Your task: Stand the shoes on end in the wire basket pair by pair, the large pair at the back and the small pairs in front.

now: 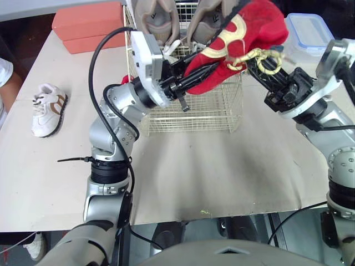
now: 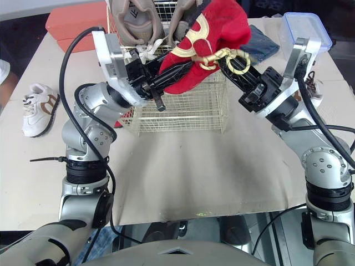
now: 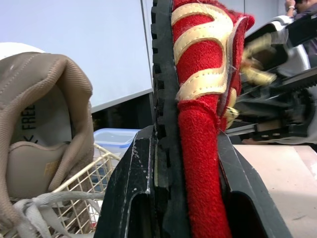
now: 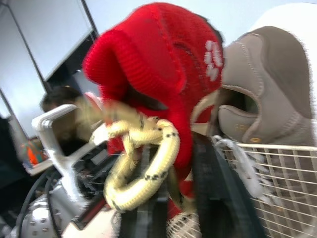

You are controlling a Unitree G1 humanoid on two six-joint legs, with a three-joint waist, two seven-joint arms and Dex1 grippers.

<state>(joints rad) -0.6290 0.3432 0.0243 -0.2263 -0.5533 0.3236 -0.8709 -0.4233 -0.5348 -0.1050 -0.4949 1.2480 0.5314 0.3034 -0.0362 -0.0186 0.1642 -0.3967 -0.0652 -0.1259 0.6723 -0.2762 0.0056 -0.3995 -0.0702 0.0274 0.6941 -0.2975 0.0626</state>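
Observation:
A red shoe [image 1: 244, 33] with cream trim and a yellow lace [image 4: 143, 163] hangs above the front of the wire basket [image 1: 194, 116]. My left gripper [image 1: 209, 71] is shut on its sole and side; in the left wrist view the black fingers [image 3: 129, 188] clamp it. From the right, my right gripper [image 1: 256, 62] is shut on the shoe near its laces. Two large tan shoes [image 1: 158, 19] stand on end at the back of the basket. A small white and brown shoe [image 1: 49, 108] lies on the table at the left.
Red boxes [image 1: 89, 25] sit at the back left and a clear plastic container [image 1: 308, 33] at the back right. Folded blue cloth [image 2: 260, 44] lies to the right of the basket. A person's arm [image 1: 6, 83] shows at the left edge. A red patch [image 2: 122, 117] shows beside the basket's left wall.

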